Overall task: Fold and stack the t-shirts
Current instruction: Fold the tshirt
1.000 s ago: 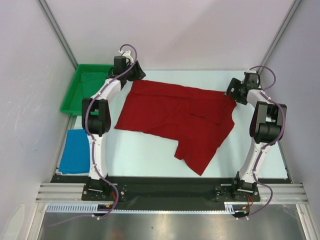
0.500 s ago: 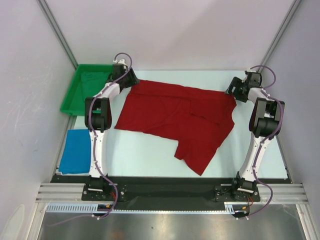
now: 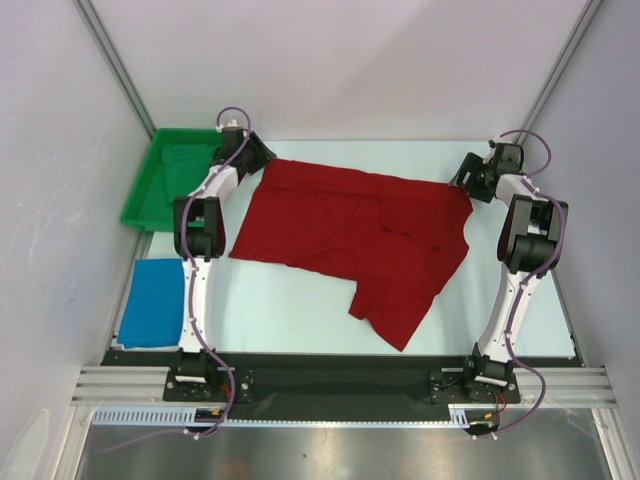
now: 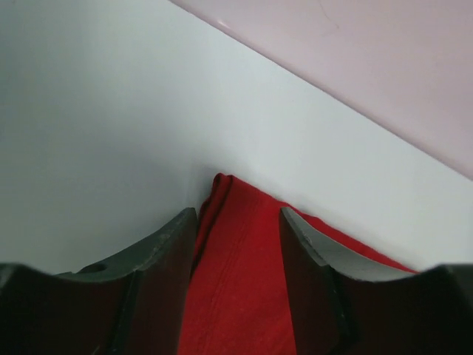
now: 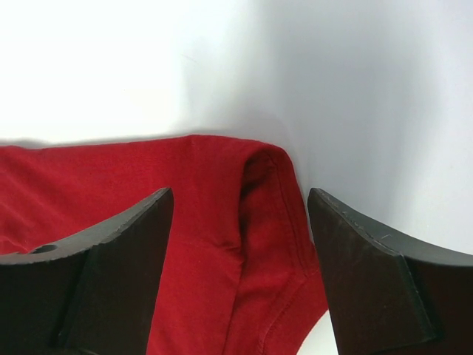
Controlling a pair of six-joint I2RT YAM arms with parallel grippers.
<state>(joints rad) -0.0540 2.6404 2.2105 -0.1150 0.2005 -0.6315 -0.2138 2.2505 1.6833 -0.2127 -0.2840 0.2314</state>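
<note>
Red t-shirt (image 3: 350,235) lies spread across the middle of the pale table (image 3: 300,310). It is mostly flat, with its top edge running along the upper part of the overhead frame. A loose flap trails down toward lower centre, ending in a point.

Blue t-shirt (image 3: 152,302) is a folded rectangle at the lower left, beside the left arm's base and well apart from the red one. Green tray (image 3: 150,190) sits above it at the upper left edge of the table.

Left gripper (image 3: 258,158) is at the red shirt's upper left corner. In its wrist view the two dark fingers (image 4: 166,259) stand apart. The corner's pointed tip shows between them, lying on the table, with cloth filling the gap below. No pinch is visible.

Right gripper (image 3: 466,183) is at the shirt's upper right corner. In its wrist view the fingers (image 5: 111,266) are spread wide, one on either side of a rounded, folded-over hem corner. The cloth sits in the gap, with neither finger seen pressing it.
</note>
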